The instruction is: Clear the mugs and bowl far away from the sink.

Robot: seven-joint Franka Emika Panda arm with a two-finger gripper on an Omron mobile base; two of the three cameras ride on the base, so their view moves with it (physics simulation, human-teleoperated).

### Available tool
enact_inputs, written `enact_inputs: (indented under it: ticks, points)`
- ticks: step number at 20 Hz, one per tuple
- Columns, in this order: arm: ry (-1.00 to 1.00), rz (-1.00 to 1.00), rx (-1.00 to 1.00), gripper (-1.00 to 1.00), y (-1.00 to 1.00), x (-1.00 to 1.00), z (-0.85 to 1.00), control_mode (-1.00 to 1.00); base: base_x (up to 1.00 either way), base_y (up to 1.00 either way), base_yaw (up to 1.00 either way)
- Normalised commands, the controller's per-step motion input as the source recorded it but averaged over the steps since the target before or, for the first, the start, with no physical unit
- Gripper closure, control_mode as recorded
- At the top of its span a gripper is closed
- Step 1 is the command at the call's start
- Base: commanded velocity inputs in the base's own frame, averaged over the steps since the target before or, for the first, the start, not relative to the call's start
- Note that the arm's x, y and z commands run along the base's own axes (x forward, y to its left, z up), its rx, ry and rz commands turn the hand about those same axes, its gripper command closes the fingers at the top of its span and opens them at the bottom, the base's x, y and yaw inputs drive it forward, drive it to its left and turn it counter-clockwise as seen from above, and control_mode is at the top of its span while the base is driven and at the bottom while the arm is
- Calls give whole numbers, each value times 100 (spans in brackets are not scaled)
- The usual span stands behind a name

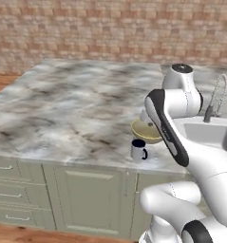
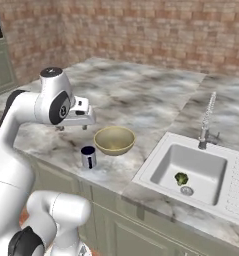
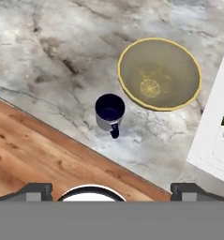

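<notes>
A white mug [image 3: 109, 111] with a dark navy inside stands near the counter's front edge, its handle towards that edge. Close beside it sits the wide yellowish-tan bowl [image 3: 159, 74], upright. Both also appear in the base views as mug [image 2: 88, 157] [image 1: 138, 150] and bowl [image 2: 114, 140] [image 1: 144, 130]. My gripper [image 2: 72, 128] hangs open well above the counter, over the mug's side of the bowl, with nothing between its fingers. From the hand view the gripper [image 3: 112, 192] looks straight down on both. The white sink [image 2: 191, 170] lies just right of the bowl.
A chrome spring-neck faucet [image 2: 207, 122] stands behind the basin, and a green broccoli piece [image 2: 181, 178] lies inside it. The marble counter [image 1: 62, 104] stretches wide to the left and back, up to a brick wall [image 1: 110, 28]. Wooden floor [image 3: 33, 154] lies below the counter's front edge.
</notes>
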Motion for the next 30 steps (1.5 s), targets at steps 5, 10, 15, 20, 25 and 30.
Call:
enact_inputs:
  ticks: [5, 10, 15, 20, 25, 30]
  points:
    - [0, 0, 0, -100, 0, 0, 0, 100, 0, -25, 31]
    - [0, 0, 0, -100, 0, 0, 0, 100, 0, -18, 29]
    - [0, 0, 0, -100, 0, 0, 0, 100, 1, -23, 24]
    - [2, 3, 1, -100, -20, 0, -11, -100, 0, -16, 3]
    - [6, 2, 0, -100, -16, 4, -33, -100, 0, 0, 0]
    - [10, 0, 0, -100, -9, 6, -46, -100, 0, 0, 0]
